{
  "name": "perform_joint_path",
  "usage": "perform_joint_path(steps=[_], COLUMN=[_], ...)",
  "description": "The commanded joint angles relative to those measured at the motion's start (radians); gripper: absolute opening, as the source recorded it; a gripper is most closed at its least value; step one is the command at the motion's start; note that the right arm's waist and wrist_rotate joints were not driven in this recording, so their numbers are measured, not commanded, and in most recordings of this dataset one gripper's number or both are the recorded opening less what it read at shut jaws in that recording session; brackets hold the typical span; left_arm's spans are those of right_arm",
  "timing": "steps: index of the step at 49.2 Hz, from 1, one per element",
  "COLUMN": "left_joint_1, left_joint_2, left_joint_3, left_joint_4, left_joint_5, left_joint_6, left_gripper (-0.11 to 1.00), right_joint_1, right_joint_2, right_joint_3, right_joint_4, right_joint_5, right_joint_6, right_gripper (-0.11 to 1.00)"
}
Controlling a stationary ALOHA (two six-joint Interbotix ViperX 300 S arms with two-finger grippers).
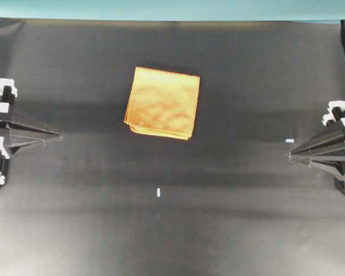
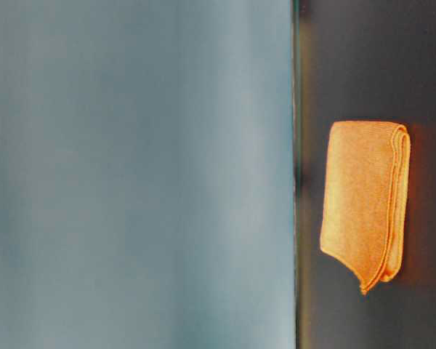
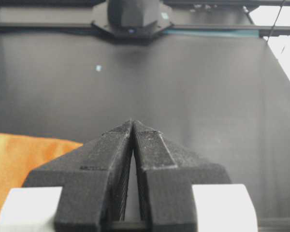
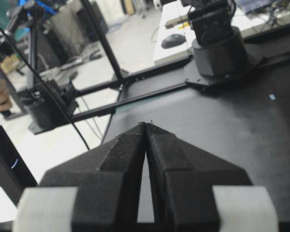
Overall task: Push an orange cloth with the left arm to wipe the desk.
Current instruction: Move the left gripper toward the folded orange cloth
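Observation:
The folded orange cloth (image 1: 163,102) lies flat on the black desk (image 1: 230,218), a little left of centre towards the far side; it also shows in the table-level view (image 2: 365,200) and at the left edge of the left wrist view (image 3: 19,162). The left arm's gripper (image 1: 60,136) hovers high over the left edge of the desk, shut and empty, well apart from the cloth, its tips meeting in the left wrist view (image 3: 132,122). My right gripper (image 1: 290,154) is held high over the right edge, also shut with nothing in it (image 4: 146,123).
A teal strip (image 1: 172,10) runs along the desk's far edge. Small white tape marks (image 1: 158,192) (image 1: 289,140) lie on the desk. The right arm's base (image 3: 131,17) stands opposite in the left wrist view; the left arm's base (image 4: 217,43) shows in the right wrist view.

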Motion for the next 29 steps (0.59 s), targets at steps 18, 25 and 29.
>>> perform_joint_path(steps=[18, 25, 29], left_joint_1=[0.063, 0.106, 0.126], left_joint_2=[0.267, 0.411, 0.497], left_joint_3=[-0.025, -0.078, -0.126], left_joint_4=[0.041, 0.041, 0.041], left_joint_5=[-0.179, -0.215, -0.222], left_joint_6=[0.011, 0.011, 0.011], left_gripper=[0.00, 0.00, 0.00], right_joint_1=[0.000, 0.000, -0.002], right_joint_2=[0.005, 0.005, 0.005], right_joint_3=[-0.017, -0.018, -0.018], right_joint_4=[0.000, 0.000, 0.000], right_joint_5=[0.072, 0.101, 0.109], right_joint_6=[0.002, 0.002, 0.000], right_gripper=[0.00, 0.00, 0.00])
